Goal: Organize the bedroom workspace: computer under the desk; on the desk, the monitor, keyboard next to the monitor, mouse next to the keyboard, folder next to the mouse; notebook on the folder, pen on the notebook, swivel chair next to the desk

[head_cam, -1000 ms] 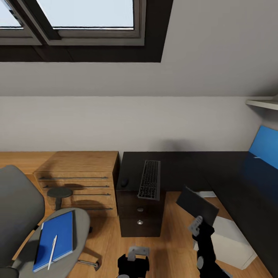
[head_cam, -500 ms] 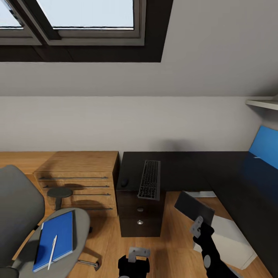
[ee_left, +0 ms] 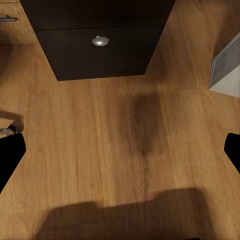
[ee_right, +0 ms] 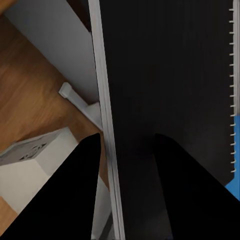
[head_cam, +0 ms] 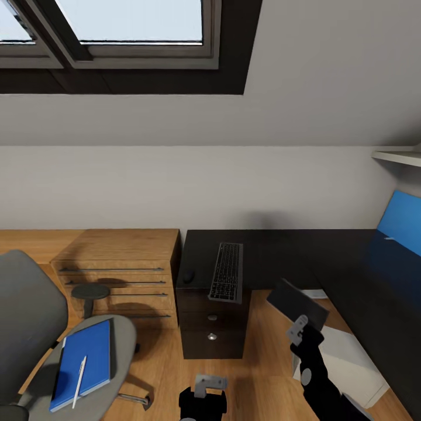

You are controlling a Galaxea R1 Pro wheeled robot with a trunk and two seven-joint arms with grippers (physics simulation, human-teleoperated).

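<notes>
My right fingers (head_cam: 299, 331) are clamped on the edge of the notebook (head_cam: 297, 304), one on each side of its thin silver rim (ee_right: 107, 150), and I hold it tilted in the air above the floor, between the drawer block and the computer (head_cam: 351, 365). My left fingers (head_cam: 209, 383) hang low over the bare wood floor (ee_left: 100, 140), spread wide with nothing between them.

The step in hand, as I judge it, is getting the notebook onto the surface (head_cam: 280, 251). The keyboard (head_cam: 227, 272) already lies on the black top near its left end, with the mouse (head_cam: 188, 276) just beside it on the left. The computer sits on the floor by the long wing of the surface, partly beneath its edge. The folder (head_cam: 85, 362) is on the chair (head_cam: 35, 327) seat, well apart from the surface, with a pen (head_cam: 79, 381) on top of it.

Next I should lift the notebook higher than the black top, carry it forward over the open stretch to the right of the keyboard, lay it flat, and only then let go. Setting it down squarely will need care.
</notes>
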